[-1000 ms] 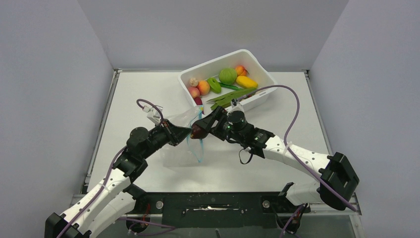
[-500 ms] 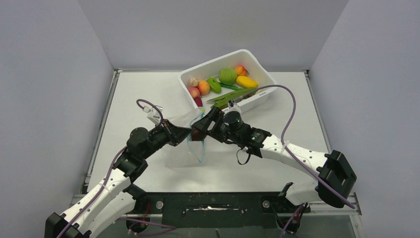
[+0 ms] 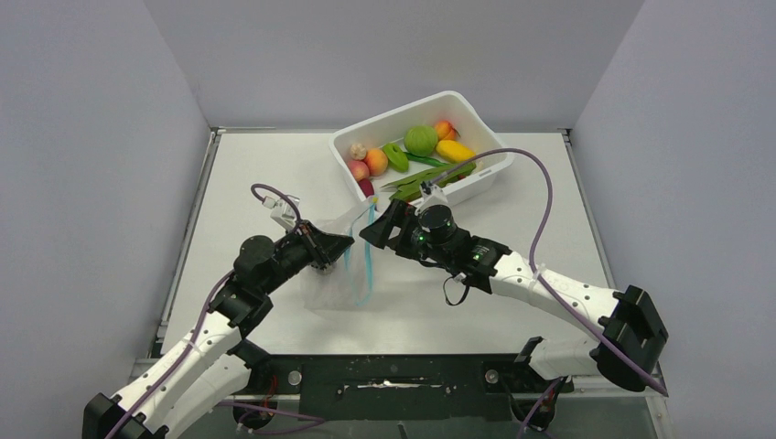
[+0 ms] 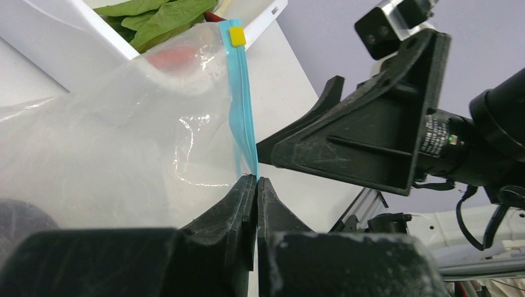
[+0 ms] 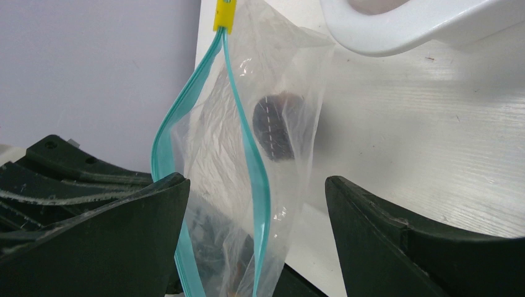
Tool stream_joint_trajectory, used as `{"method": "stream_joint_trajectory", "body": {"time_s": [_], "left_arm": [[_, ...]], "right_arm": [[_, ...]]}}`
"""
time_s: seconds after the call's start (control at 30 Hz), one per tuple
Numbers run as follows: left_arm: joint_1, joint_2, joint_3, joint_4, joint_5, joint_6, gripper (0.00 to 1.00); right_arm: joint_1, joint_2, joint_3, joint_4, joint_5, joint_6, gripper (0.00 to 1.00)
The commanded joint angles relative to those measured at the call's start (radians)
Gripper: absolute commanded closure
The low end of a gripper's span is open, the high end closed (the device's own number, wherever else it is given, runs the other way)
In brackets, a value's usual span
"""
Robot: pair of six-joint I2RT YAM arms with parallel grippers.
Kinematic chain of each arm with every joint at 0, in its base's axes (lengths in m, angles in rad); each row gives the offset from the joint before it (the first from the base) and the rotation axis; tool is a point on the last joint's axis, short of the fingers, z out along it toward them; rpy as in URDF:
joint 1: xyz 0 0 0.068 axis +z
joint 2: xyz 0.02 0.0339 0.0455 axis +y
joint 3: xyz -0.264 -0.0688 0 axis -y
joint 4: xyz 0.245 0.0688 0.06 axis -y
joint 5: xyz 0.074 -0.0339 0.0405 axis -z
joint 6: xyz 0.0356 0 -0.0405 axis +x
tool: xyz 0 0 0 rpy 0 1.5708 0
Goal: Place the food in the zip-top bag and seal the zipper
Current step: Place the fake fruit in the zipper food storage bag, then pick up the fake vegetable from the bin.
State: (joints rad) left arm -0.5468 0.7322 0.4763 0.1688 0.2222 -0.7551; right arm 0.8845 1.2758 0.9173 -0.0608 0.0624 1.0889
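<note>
Left claw (image 4: 255,185) pinches the zipper (image 4: 241,117), holding the zip-top bag (image 5: 278,68) upright mid-way across the desk (image 3: 265,174) so its mouth gapes. Right claw (image 5: 255,185), spread and empty, faces that mouth; a dark fruit (image 5: 277,125) sits inside. More food (image 3: 420,139) waits in the white tub (image 3: 488,135) at the far edge.

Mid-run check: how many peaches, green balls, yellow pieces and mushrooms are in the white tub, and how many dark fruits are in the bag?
Peaches in the tub: 3
Green ball: 1
Yellow piece: 1
Mushroom: 1
Dark fruit in the bag: 1
Total: 7
</note>
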Motion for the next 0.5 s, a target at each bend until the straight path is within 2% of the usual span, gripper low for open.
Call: {"method": "stream_joint_trajectory", "body": {"time_s": [0.0,0.23,0.47], "left_arm": [[0.001,-0.023,0.033,-0.015,-0.044,0.074,1.00],[0.001,-0.044,0.100,-0.171,-0.124,0.237,1.00],[0.001,-0.085,0.145,-0.282,-0.160,0.385,1.00]], "right_arm": [[0.005,-0.053,0.064,0.001,-0.008,-0.149,0.24],[0.003,-0.030,0.184,-0.107,0.035,-0.389,0.31],[-0.037,0.037,0.337,-0.208,0.150,-0.697,0.30]]}}
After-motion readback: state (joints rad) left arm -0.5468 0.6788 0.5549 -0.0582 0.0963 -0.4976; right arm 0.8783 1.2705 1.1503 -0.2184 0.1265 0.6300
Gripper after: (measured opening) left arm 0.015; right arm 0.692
